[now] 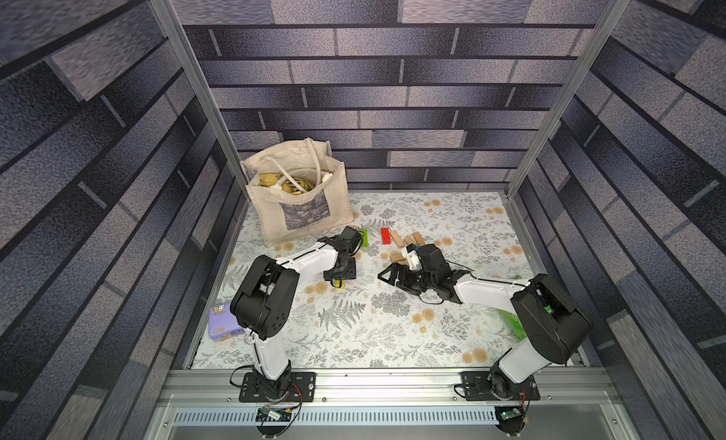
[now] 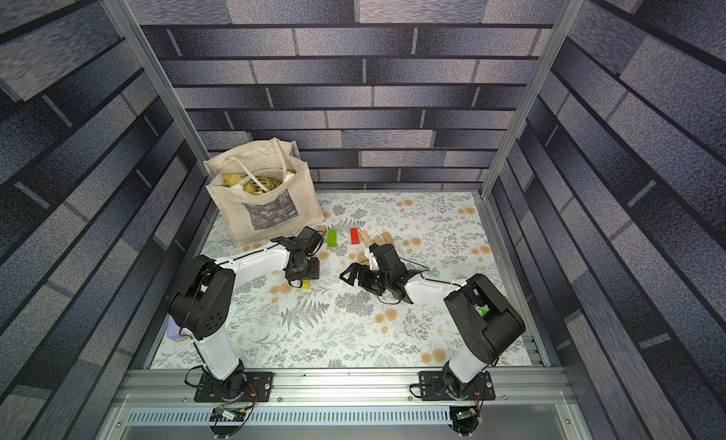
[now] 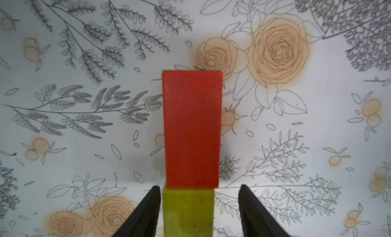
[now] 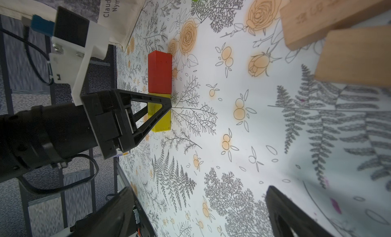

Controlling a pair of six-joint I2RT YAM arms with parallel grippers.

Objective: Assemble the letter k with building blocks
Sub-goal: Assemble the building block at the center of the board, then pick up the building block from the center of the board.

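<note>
On floral-printed tabletop (image 3: 296,140), yellow rectangular wooden bar (image 3: 187,212) is straddled by parted left gripper (image 3: 199,185), red rectangular wooden bar (image 3: 191,130) abutting just beyond the fingertips.

blocks (image 1: 385,236), tote bag (image 1: 298,214) on floral table (image 1: 393,339)

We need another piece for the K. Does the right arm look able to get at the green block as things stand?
Probably yes. The green block lies flat on the mat, not far beyond the open right gripper, with nothing between them. The left arm sits close beside it.
</note>
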